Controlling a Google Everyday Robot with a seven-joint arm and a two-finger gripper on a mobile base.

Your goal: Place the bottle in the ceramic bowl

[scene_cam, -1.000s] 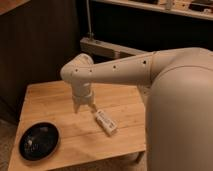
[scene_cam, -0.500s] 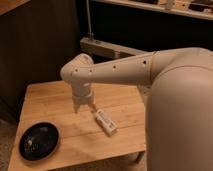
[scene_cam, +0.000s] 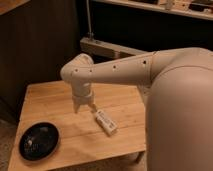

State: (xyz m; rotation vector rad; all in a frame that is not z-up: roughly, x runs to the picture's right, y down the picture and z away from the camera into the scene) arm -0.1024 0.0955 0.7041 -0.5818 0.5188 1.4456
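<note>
In the camera view, the arm [scene_cam: 117, 72] reaches in from the right and bends down over a wooden surface [scene_cam: 50, 100]. The end effector [scene_cam: 84, 107] hangs near the middle of it, pointing downward. Its two fingers appear to stand apart, with a gap between them, and nothing is held. The bottle [scene_cam: 106, 122] lies on its side on the surface, just beside the end effector and a little toward the front right. Its long axis runs diagonally. The ceramic bowl [scene_cam: 39, 141] sits well apart at the front left corner, and nothing is visible in it apart from faint reflections.

The step in hand looks like the approach to the grasp, since the bottle is not yet picked up. To do it well, the end effector should shift toward the bottle's midsection and turn so the fingers straddle its narrow width rather than its length. It should then come down low enough to close around the body — a grip near the cap would likely let the bottle tip or roll away. After lifting, a carry across to the front left and a low release should keep the bottle from bouncing off the shallow, glossy bowl.

Compared with half a second earlier, nothing visibly differs — the arm, bottle and bowl all sit in matching positions, so any motion is very slight.
</note>
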